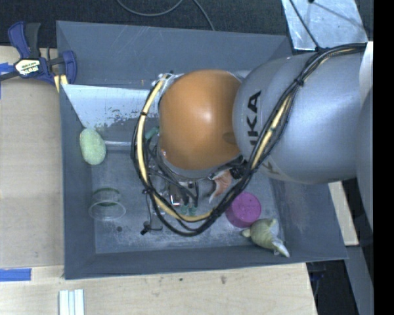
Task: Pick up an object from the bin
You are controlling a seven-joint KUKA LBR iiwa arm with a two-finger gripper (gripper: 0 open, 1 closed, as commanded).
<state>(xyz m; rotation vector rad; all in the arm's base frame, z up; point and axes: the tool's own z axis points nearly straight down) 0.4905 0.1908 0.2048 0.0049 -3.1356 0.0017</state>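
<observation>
My gripper [178, 194] sits low in the middle of the bin, mostly hidden under the arm's orange dome, with only its dark body and some wiring showing. Just right of it a small pink-orange thing [221, 187] peeks out from under the arm. A magenta round cap-like thing [243, 209] lies a little further right on the bin floor. A pale green-beige pointed toy [266, 235] rests in the front right corner, touching the magenta one.
A pale green egg-shaped thing [92, 146] lies at the left wall. A clear plastic cup [107, 203] lies on its side at the front left. The arm covers the bin's right half.
</observation>
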